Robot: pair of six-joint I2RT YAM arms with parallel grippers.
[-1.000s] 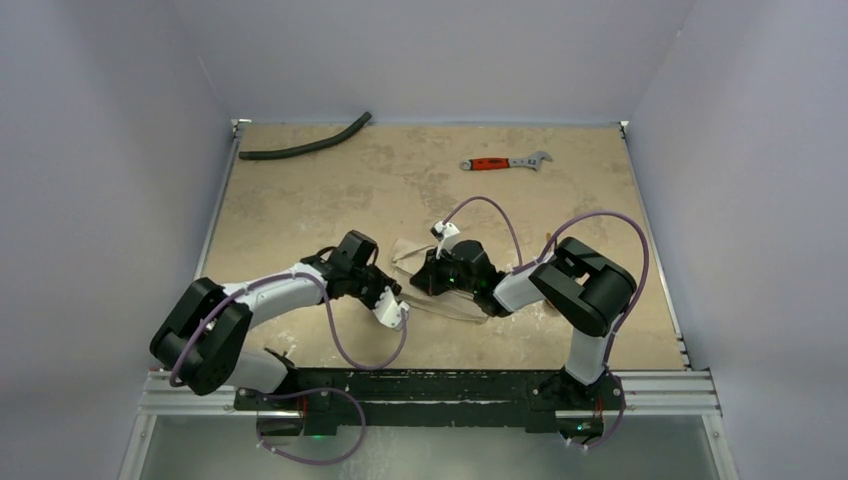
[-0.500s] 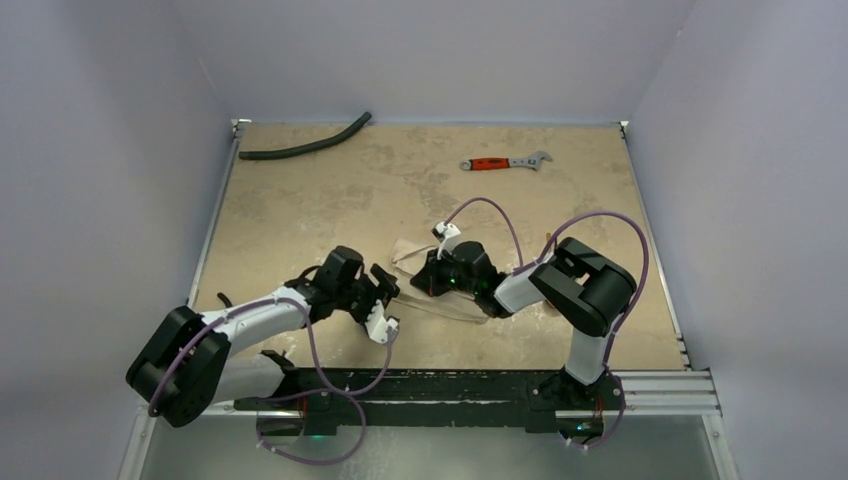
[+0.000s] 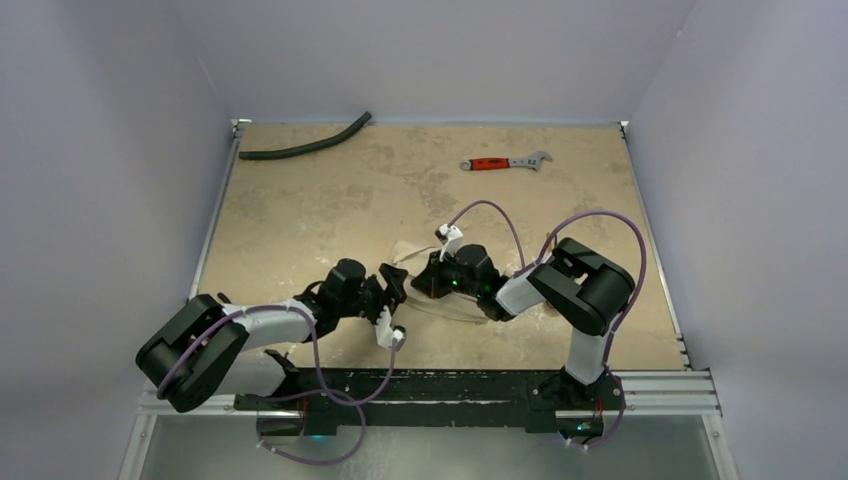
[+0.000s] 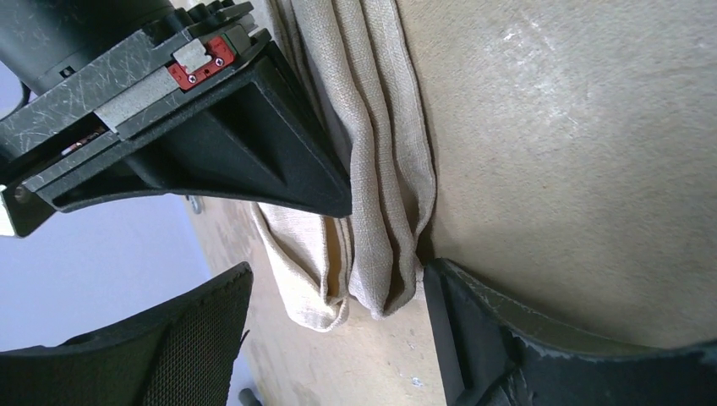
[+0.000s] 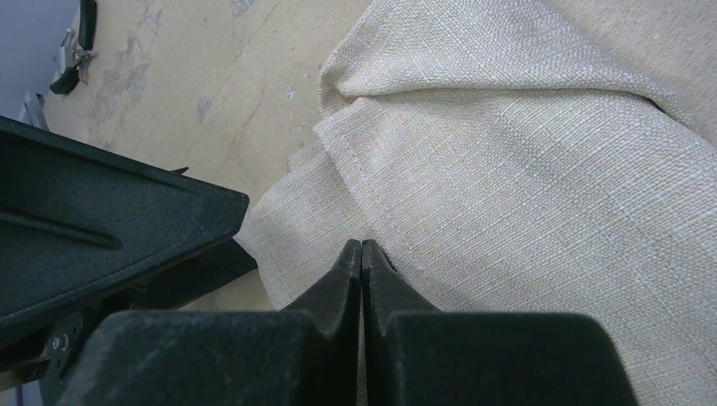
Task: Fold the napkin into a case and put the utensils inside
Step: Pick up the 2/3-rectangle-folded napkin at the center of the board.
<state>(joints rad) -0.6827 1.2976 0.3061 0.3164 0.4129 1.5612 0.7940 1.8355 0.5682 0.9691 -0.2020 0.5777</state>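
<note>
The beige napkin [image 3: 405,252] lies folded into long layers near the middle of the table. My right gripper [image 3: 422,283] is shut, its tips [image 5: 362,247] pressed down on the cloth [image 5: 507,169] beside a stitched hem, with no cloth between them. My left gripper [image 3: 394,292] is open at the napkin's left end. In the left wrist view the folded end [image 4: 380,211] sits between its two fingers [image 4: 499,338], touching neither pad clearly. The right gripper's black body [image 4: 186,144] rests over the cloth. The utensils are out of view.
A red-handled wrench [image 3: 503,162] lies at the back right of the table. A curved black hose [image 3: 305,146] lies at the back left corner. Grey walls close the table on three sides.
My left gripper has opened. Its arm has dropped low over the table and brought the fingers round the napkin's left end. The right gripper has stayed shut on the cloth.
</note>
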